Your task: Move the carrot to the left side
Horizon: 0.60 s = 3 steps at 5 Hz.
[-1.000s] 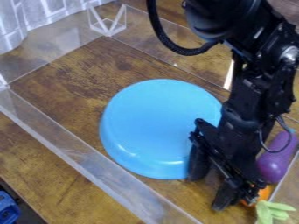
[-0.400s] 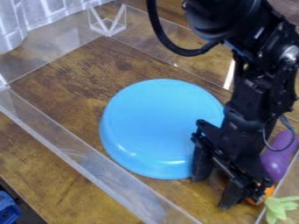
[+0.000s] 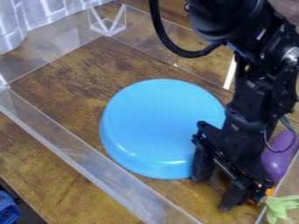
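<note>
The gripper (image 3: pixel 225 188) remains low beside the blue plate (image 3: pixel 146 129), virtually unchanged since the preceding views; its finger opening is indeterminate. The carrot (image 3: pixel 278 206) lies beyond the plate's lower-right side, partly hidden, its leftward transfer apparently unachieved.

"How many blue plates are there?"

"One blue plate (image 3: pixel 147 129)."

"And toy vegetables?"

"Two kinds, one of each: one purple eggplant toy (image 3: pixel 278 154), and one orange toy carrot with a single green leafy top (image 3: pixel 281 206), the carrot being mostly hidden."

"What about robot arms?"

"One black robot arm (image 3: pixel 250 66)."

"Any cables?"

"One thick black cable (image 3: pixel 162 33) that I can count for sure."

"Anything white up at the back?"

"One white wire-like frame (image 3: pixel 108 21)."

"And blue objects besides the plate?"

"One, partly cut off at the lower left corner (image 3: pixel 9 208); I can't tell what it is."
</note>
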Motion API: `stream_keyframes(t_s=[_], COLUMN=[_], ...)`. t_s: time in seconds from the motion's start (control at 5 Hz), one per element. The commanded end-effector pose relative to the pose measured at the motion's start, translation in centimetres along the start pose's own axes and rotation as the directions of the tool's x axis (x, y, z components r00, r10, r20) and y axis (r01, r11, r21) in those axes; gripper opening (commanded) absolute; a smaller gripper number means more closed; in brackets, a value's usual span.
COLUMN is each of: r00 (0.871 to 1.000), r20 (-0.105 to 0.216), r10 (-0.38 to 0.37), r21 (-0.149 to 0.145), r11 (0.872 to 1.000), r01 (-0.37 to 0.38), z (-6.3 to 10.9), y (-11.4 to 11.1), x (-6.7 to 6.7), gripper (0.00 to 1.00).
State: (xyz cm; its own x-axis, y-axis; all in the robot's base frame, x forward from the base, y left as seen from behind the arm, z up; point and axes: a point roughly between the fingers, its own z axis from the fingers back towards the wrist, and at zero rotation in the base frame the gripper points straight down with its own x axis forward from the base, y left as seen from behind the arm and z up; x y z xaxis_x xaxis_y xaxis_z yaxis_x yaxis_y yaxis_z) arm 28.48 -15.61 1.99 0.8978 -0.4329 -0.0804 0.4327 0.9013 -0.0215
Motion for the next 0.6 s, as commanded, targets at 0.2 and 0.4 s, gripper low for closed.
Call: stream_keyframes(t_s=[0.2,0.4], r00=[0.999,0.997], r20=[0.047,0.047], r10=[-0.011,-0.055], r21=[-0.008,-0.007], r11=[1.000,0.998], r01=[0.011,0.056], z=[1.08,0.96], y=[1.09,1.16], x=[0.56,0.35], gripper=[0.00,0.00])
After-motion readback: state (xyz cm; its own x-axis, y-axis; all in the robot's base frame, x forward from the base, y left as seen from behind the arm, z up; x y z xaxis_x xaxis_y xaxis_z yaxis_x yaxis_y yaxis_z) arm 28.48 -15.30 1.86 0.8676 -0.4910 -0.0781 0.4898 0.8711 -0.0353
